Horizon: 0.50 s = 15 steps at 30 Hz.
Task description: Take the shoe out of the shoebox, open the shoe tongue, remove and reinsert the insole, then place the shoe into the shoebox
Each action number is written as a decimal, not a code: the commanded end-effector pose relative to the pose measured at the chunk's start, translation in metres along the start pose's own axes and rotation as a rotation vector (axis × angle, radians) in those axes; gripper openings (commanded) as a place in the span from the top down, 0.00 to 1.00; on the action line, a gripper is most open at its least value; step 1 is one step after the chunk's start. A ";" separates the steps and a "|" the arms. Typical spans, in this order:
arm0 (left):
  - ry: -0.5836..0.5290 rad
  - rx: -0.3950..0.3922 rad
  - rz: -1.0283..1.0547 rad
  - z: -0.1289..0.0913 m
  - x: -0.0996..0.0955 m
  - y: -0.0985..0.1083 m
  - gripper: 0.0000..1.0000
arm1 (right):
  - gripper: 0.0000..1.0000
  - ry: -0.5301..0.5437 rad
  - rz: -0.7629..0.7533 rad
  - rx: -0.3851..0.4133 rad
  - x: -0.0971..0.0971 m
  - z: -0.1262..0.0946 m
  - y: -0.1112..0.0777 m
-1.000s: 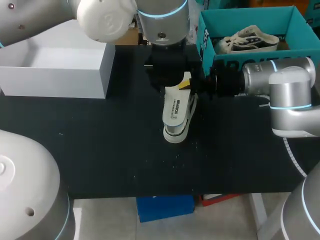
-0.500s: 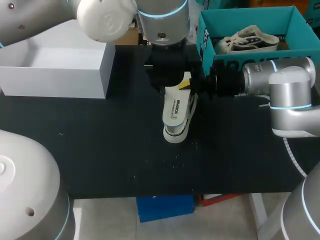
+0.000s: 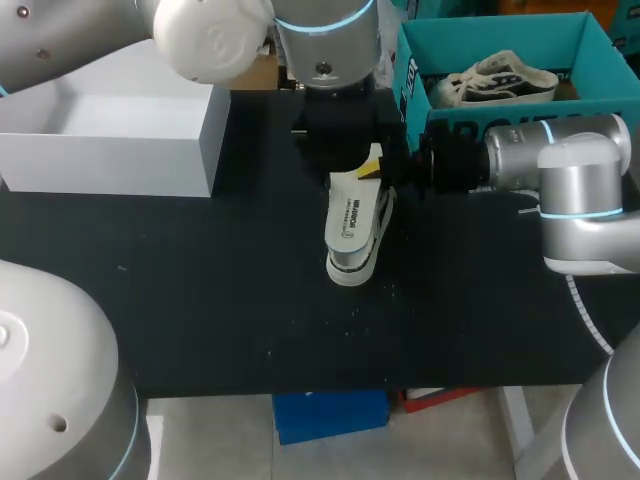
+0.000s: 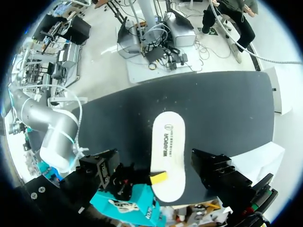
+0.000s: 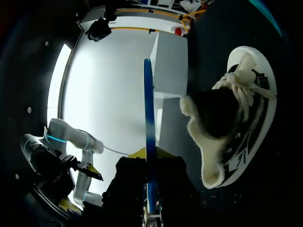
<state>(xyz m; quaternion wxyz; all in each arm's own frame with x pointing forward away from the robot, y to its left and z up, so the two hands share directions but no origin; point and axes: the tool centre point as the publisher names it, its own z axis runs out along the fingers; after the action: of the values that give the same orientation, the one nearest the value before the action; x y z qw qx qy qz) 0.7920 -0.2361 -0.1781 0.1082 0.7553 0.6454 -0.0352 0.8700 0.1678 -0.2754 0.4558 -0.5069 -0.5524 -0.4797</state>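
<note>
A white insole (image 3: 347, 212) with dark print hangs over the black-and-white shoe (image 3: 356, 260), which lies on the black table. My right gripper (image 3: 378, 168) comes in from the right and is shut on the insole's toe end. In the right wrist view the insole (image 5: 148, 137) shows edge-on, blue underneath, pinched in my right gripper (image 5: 150, 212); the fleece-lined shoe (image 5: 236, 127) lies beside it. My left gripper (image 4: 161, 166) hovers open directly above the insole (image 4: 167, 156), its jaws wide to either side and touching nothing. The teal shoebox (image 3: 415, 60) stands at the back right.
A second shoe (image 3: 497, 80) lies inside the teal shoebox. A white open box (image 3: 150, 150) stands at the back left. My right arm (image 3: 570, 170) stretches along the table's right side, in front of the shoebox.
</note>
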 end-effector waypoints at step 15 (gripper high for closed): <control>-0.584 -0.010 -0.053 0.004 0.051 -0.002 0.00 | 1.00 -0.002 0.001 -0.001 0.000 0.001 0.000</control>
<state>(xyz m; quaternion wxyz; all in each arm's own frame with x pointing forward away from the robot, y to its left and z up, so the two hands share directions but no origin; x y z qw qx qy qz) 0.7979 -0.2076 -0.1810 0.1974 0.7249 0.6440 -0.1443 0.8700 0.1678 -0.2754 0.4558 -0.5069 -0.5525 -0.4796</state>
